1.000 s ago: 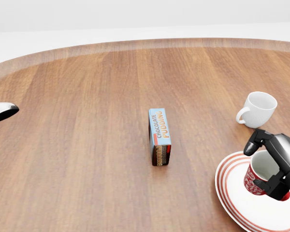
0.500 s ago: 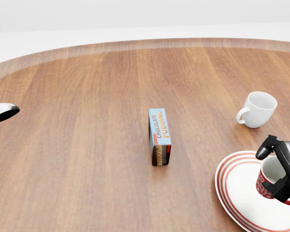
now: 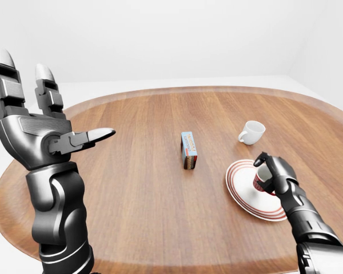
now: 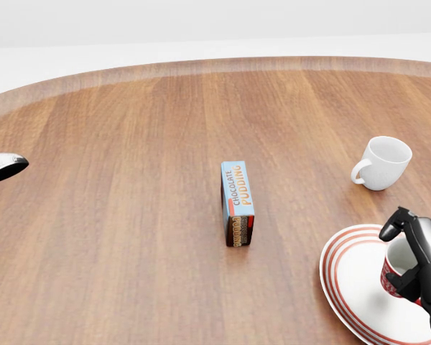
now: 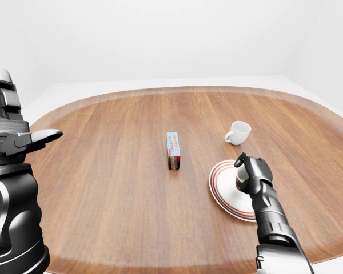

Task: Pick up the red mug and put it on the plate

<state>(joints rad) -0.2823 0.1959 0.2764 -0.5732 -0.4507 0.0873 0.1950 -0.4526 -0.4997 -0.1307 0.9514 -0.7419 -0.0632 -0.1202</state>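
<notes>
My right hand (image 4: 414,255) has its fingers wrapped round the red mug (image 4: 396,272), which sits on the striped plate (image 4: 348,287) near the table's (image 3: 137,188) right edge. My left hand (image 3: 37,128) is raised, fingers spread, empty. Farther off: pudding box (image 4: 238,203) at centre, white mug (image 4: 382,163) beyond the plate

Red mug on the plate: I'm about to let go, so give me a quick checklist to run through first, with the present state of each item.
1. Red mug over the plate: ok, inside the striped rim.
2. Mug base resting on the plate: cannot tell, the right hand hides it.
3. Mug upright: ok, the opening faces up.
4. Right hand closed round the mug: ok, not released.
5. White cup clear of the plate: ok, apart.
6. Left hand out of the way: ok, raised, open, far left.
</notes>
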